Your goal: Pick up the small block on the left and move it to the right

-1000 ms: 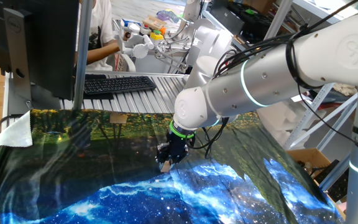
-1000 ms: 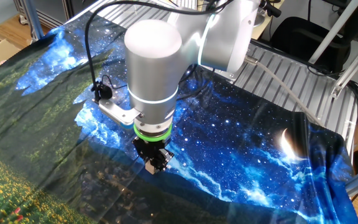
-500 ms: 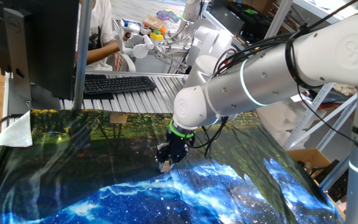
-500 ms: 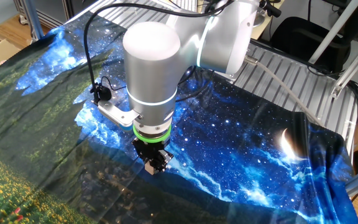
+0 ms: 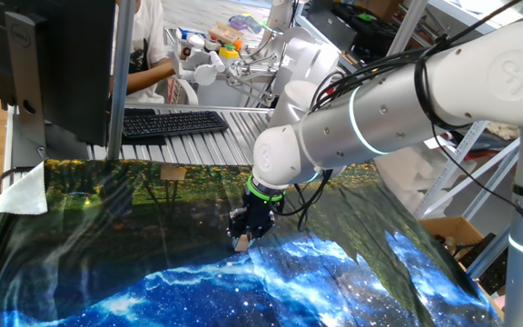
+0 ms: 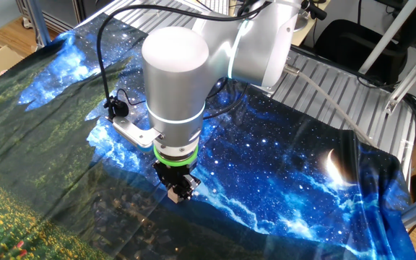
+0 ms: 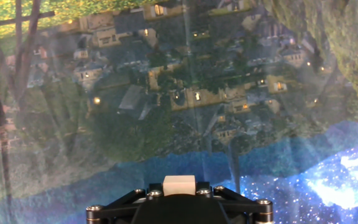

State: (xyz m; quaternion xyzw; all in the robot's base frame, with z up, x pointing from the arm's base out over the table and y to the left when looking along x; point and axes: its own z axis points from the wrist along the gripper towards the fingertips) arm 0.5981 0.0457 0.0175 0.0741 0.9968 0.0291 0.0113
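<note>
Pointing straight down at the table, the black gripper [image 5: 241,238] is closed on the small block [image 5: 241,242], a pale tan cube pinched between its two fingers. In the other fixed view the gripper [image 6: 177,192] hangs under the arm's big white wrist [image 6: 173,87], and the small block [image 6: 172,195] shows as a tan face at the gripper's lower tip, right down at the cloth. Whether the cube rests on the cloth or sits just off it is hard to judge from these angles.

From the hand view, the small block [image 7: 179,185] sits at 6 o'clock in the frame, just above the gripper's dark body [image 7: 179,208], with the printed village scene of the cloth filling the rest.

On the printed tablecloth [image 5: 107,272], the gripper stands near the middle, where the dark green landscape print meets the blue starry print. At 11 o'clock from the gripper, beyond the cloth's far edge, lies a black keyboard [image 5: 172,122], and a dark monitor [image 5: 57,64] stands at about 10 o'clock.
</note>
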